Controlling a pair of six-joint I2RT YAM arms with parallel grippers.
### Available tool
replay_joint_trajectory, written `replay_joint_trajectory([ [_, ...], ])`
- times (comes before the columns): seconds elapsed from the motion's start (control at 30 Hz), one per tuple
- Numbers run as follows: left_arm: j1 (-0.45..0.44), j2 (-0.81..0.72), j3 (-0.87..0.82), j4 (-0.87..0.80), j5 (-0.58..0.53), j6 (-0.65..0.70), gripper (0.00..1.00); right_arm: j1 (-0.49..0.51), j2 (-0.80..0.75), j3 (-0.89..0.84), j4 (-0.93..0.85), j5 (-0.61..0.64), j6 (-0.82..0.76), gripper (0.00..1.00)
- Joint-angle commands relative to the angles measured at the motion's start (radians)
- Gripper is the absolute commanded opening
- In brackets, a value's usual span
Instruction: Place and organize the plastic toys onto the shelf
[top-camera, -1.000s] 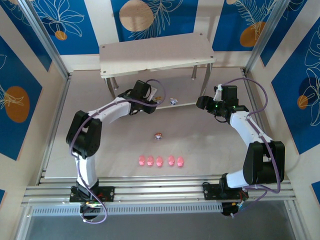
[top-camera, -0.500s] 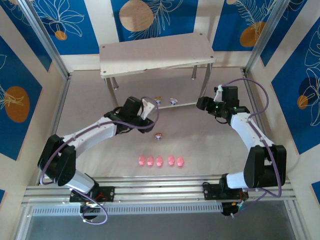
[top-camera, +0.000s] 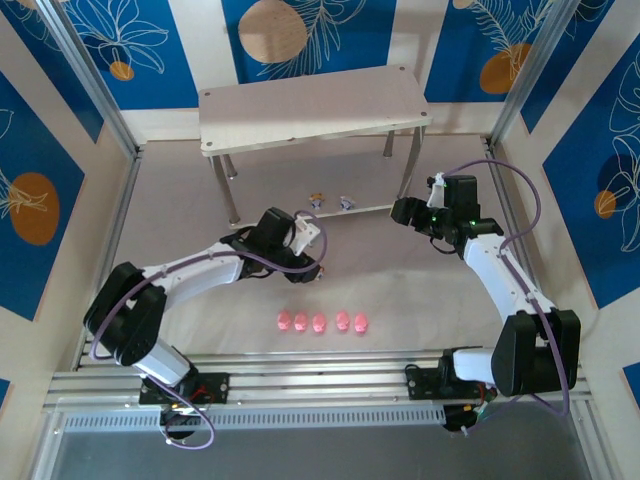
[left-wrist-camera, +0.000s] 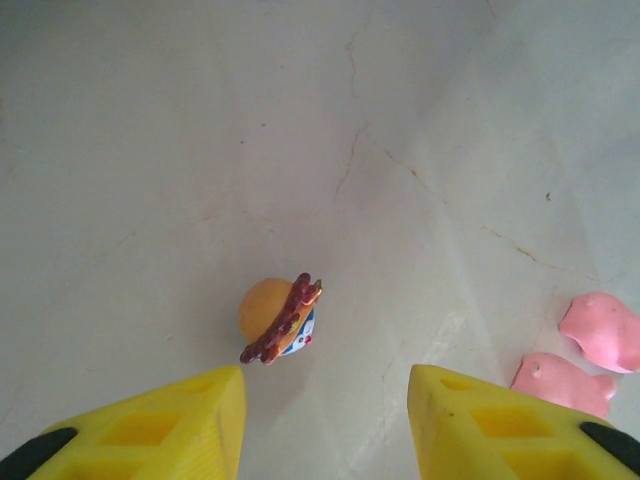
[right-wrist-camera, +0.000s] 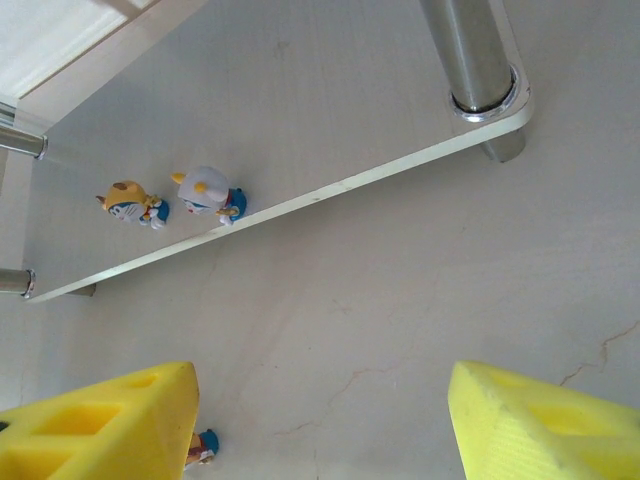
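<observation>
One figurine (left-wrist-camera: 280, 320) just ahead of left gripper (left-wrist-camera: 325, 400).

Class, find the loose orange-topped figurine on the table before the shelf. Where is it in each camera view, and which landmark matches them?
Top external: hidden beneath the left gripper, just beyond the row of pink pigs.
Left wrist: the orange-topped figurine lies left of centre, ahead of the open yellow fingers.
Right wrist: bottom left, half behind a yellow finger.
Landmark: the pink pigs, also at right in the left wrist view.
</observation>
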Motion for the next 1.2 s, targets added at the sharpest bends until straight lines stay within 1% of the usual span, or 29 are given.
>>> replay_joint_trajectory([
  [0.0,-0.011,0.032,0.002,0.02,0.053,0.046,0.47,0.004,-0.023,-0.013,-0.021,-0.003,0.001,0.68],
  [0.33,-0.012,0.087,0.037,-0.024,-0.015,0.105,0.47,0.002,-0.01,-0.002,-0.009,-0.001,0.002,0.68],
  [0.4,-0.01,0.096,0.043,-0.018,-0.023,0.115,0.49,0.002,-0.006,0.001,-0.009,0.002,0.002,0.68],
  [0.83,-0.008,0.165,0.086,0.019,-0.036,0.164,0.52,-0.004,0.028,0.014,0.002,-0.001,-0.005,0.68],
  [1.17,-0.007,0.232,0.132,-0.003,-0.046,0.189,0.52,-0.008,0.068,0.029,0.014,-0.005,-0.007,0.68],
])
